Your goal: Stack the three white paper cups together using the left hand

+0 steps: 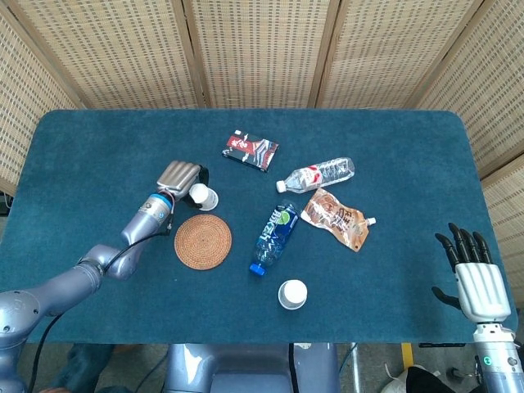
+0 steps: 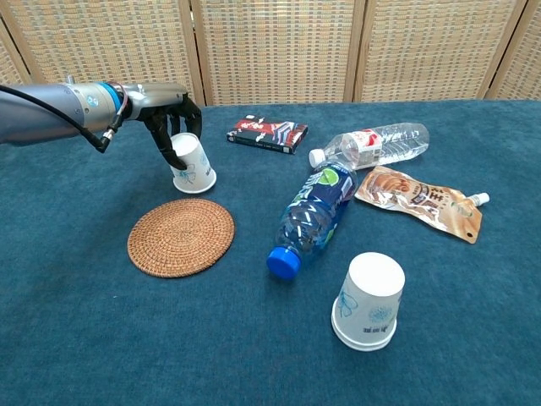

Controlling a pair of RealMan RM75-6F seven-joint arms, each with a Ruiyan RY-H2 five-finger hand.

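A white paper cup stands upside down behind the woven coaster, tipped toward the left. My left hand is at its left side, with dark fingers curled around the cup's upper part. A second white paper cup stands upside down near the front of the table, untouched. My right hand hangs off the table's front right corner with its fingers apart, holding nothing; the chest view does not show it.
A round woven coaster lies just in front of the held cup. A blue bottle, a clear bottle, a snack pouch and a dark packet lie mid-table.
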